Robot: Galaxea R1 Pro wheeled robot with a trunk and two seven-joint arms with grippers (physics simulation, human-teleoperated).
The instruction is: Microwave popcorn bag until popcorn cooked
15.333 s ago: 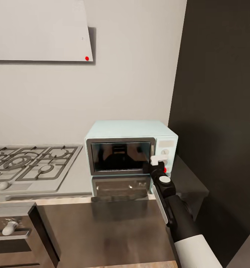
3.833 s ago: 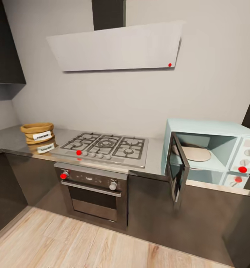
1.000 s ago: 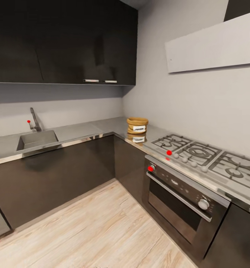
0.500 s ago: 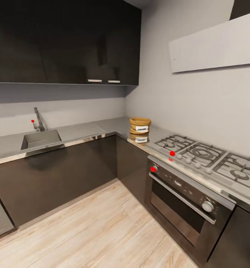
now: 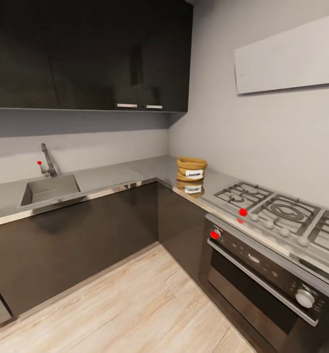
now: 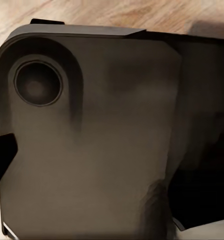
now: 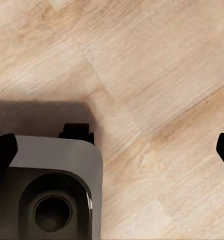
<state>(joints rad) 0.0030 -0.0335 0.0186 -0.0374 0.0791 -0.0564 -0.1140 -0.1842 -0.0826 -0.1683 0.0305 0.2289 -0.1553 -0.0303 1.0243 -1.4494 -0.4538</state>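
The popcorn bag (image 5: 192,169), a small tan sack with a rolled rim and a white label, stands upright on the glossy grey countertop (image 5: 110,175) at the inner corner, just left of the hob. Its mouth is too far off to show the popcorn. The microwave is out of view. My left gripper (image 6: 99,185) hangs open over my own dark base, with black fingertips (image 6: 1,156) at the picture's edges. My right gripper (image 7: 112,150) is open above the wooden floor, with nothing between its fingertips (image 7: 2,150).
A steel gas hob (image 5: 277,211) sits over a built-in oven (image 5: 262,274) at the right, under a pale hood (image 5: 287,54). A sink (image 5: 49,189) with a tap lies at the left. Dark cabinets (image 5: 86,54) hang above. Wooden floor (image 5: 135,304) lies open in front.
The whole head view has shifted: the camera has turned and drawn slightly closer, so the bag, hob and oven sit further right and larger. Nothing on the counter has moved.
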